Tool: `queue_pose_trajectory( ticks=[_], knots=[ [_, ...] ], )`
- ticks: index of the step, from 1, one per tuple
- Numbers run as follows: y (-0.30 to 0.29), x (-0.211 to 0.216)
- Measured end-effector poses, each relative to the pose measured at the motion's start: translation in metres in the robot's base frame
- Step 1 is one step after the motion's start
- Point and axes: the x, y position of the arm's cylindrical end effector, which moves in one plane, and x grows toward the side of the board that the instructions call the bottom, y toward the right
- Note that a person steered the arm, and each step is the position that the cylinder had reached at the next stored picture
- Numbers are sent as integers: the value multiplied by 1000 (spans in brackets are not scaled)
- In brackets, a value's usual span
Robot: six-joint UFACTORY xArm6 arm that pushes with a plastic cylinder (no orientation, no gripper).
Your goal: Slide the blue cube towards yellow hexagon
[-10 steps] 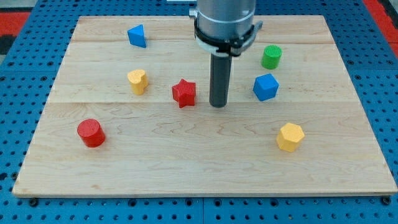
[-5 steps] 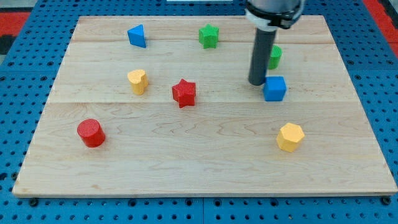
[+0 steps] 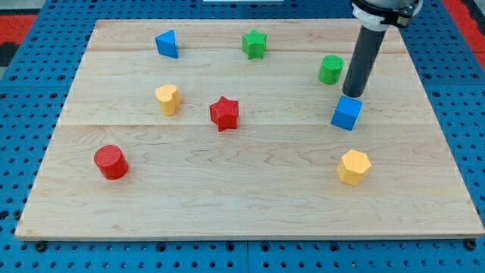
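Note:
The blue cube (image 3: pixel 346 113) lies on the wooden board at the view's right, turned a little on its corner. The yellow hexagon (image 3: pixel 353 167) lies below it, nearer the view's bottom, with a gap of bare wood between them. My tip (image 3: pixel 352 95) is just above the blue cube's upper edge, touching or nearly touching it. The dark rod rises from there to the view's top right.
A green cylinder (image 3: pixel 330 69) stands just left of the rod. A green star (image 3: pixel 255 43) and a blue triangular block (image 3: pixel 167 43) lie near the view's top. A yellow block (image 3: pixel 167 98), a red star (image 3: pixel 224 113) and a red cylinder (image 3: pixel 111 161) lie to the left.
The rod has swung from the board's middle to the right, past the green cylinder. The blue cube has shifted right and slightly down and has turned. The green star is uncovered.

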Motion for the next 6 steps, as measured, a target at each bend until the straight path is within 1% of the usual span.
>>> queue_pose_trajectory(
  ticks=[2,3,4,5,6],
  knots=[
    [-3,53],
    [-15,42],
    [-55,11],
    [-110,-10],
    [-127,-52]
  ],
)
